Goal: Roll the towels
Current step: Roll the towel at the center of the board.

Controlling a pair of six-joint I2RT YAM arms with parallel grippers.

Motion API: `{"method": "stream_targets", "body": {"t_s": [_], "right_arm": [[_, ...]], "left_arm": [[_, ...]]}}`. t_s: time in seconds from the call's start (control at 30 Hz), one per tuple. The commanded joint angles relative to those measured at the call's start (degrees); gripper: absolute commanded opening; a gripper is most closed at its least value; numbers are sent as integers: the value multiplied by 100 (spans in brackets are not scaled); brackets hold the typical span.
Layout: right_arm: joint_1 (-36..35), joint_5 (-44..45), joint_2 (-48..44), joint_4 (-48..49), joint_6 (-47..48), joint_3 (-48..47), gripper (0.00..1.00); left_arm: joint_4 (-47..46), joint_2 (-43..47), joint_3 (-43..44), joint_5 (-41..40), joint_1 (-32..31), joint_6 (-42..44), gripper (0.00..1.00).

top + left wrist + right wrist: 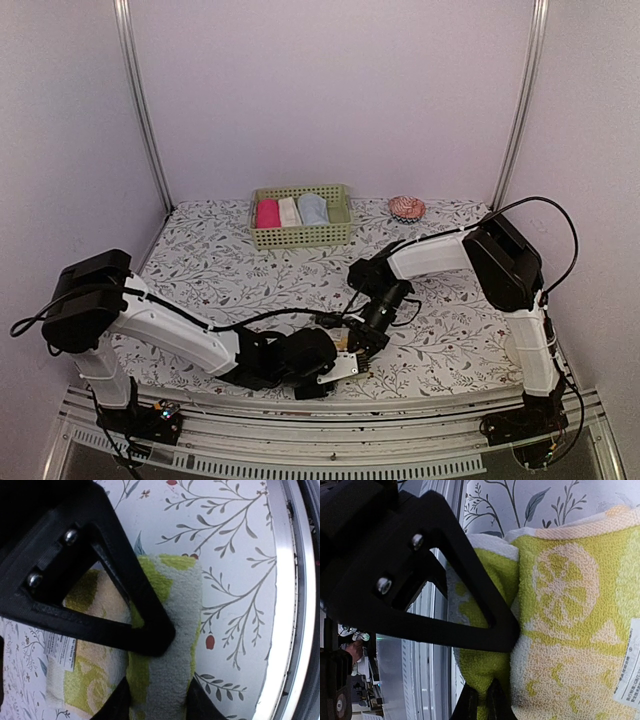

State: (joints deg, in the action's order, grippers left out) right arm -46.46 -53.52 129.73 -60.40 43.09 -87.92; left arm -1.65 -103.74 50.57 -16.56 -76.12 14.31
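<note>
The yellow-green towel (165,645) with pale printed shapes lies near the table's front edge, mostly hidden under both grippers in the top view (348,367). One long edge is rolled up. My left gripper (159,702) is closing on this rolled edge, a finger on each side; it also shows in the top view (335,362). My right gripper (484,705) is pinched shut on the same green fold (485,670), close beside the left one in the top view (365,343). The light blue towel (313,209) sits rolled in the green basket (300,238).
The basket at the back also holds a pink roll (267,213) and a cream-white roll (289,211). A round pink object (406,207) lies to its right. The table's metal front rail (280,605) runs just beside the towel. A white label (627,670) is on the towel.
</note>
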Motion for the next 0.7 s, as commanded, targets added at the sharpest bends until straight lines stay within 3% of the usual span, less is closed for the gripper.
{"method": "stream_targets", "body": {"t_s": [0.0, 0.37, 0.67], "right_arm": [[-14, 553, 305, -58, 21, 72, 6], [235, 255, -240, -673, 359, -45, 27], [1092, 289, -1977, -296, 347, 498, 31]], "left_arm": [[127, -138, 144, 22, 23, 52, 28], [476, 282, 183, 689, 16, -402, 14], [1073, -77, 452, 1625, 50, -1065, 12]]}}
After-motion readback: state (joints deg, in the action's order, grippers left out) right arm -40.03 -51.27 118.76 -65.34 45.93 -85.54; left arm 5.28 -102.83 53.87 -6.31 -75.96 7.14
